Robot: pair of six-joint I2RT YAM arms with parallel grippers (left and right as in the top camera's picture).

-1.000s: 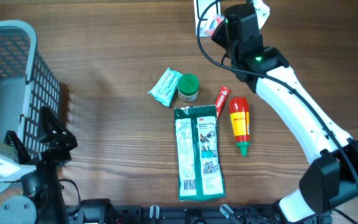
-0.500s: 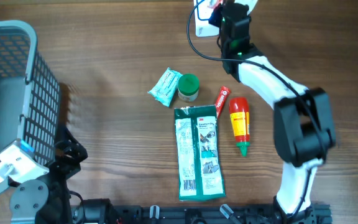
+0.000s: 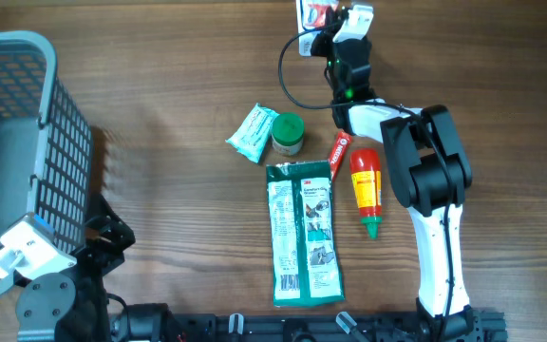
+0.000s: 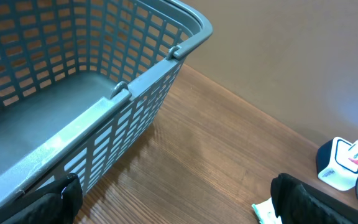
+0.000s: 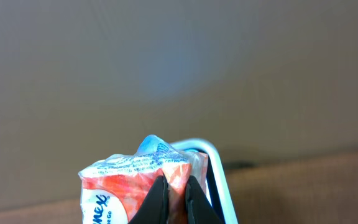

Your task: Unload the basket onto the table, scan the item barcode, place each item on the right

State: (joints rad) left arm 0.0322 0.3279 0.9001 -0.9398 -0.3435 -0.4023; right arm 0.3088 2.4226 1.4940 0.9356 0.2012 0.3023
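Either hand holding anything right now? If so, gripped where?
The right hand is shut on the orange tissue pack, pinching its wrapper at one edge. The left hand is open, holding nothing.

Overhead: the basket [image 3: 65,142] is cut by the left edge, the tissue packet [image 3: 316,11] by the top edge; print on the green packet [image 3: 302,237] is too small to read. Right wrist: the right gripper [image 5: 175,199] and the lower packet run off the bottom edge. Left wrist: the left gripper [image 4: 179,208] shows only dark, blurred fingers [image 4: 306,198] cropped at the bottom corners.
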